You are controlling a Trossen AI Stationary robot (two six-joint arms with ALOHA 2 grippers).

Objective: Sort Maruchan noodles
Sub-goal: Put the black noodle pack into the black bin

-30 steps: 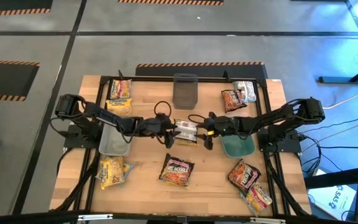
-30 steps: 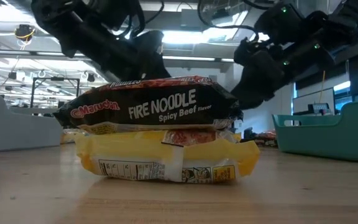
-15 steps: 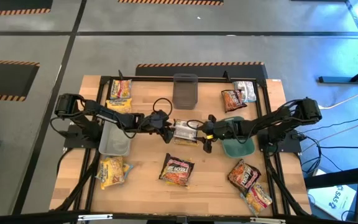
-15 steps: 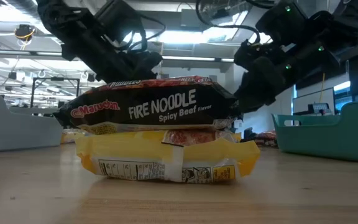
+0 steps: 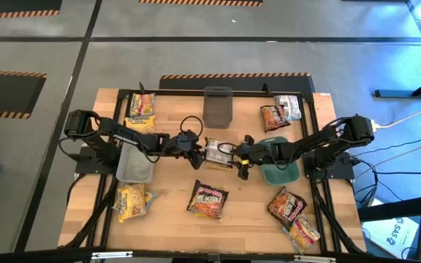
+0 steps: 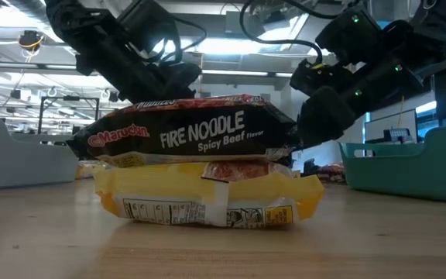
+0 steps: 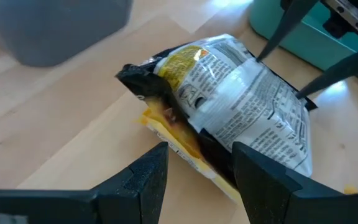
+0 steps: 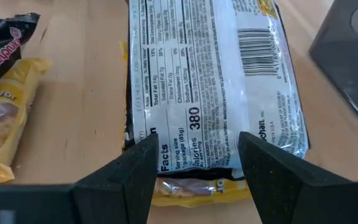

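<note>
A light wooden table [image 5: 174,183] stands on grey floor with hazard-striped tape [image 5: 234,74]. Left gripper [image 7: 194,171] and right gripper [image 8: 194,163] both gape, unclenched, at a silver-white Maruchan packet [image 5: 218,153].

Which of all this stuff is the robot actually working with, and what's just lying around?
Part of the job:
noodle packets, like the middle stack and the front pair
left gripper
right gripper

clear bin
grey bin
green dish

Just lying about:
nothing on the table

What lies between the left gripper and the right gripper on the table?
In the high view, a silver-white noodle packet lying on a yellow packet sits between the left gripper and the right gripper.
</note>
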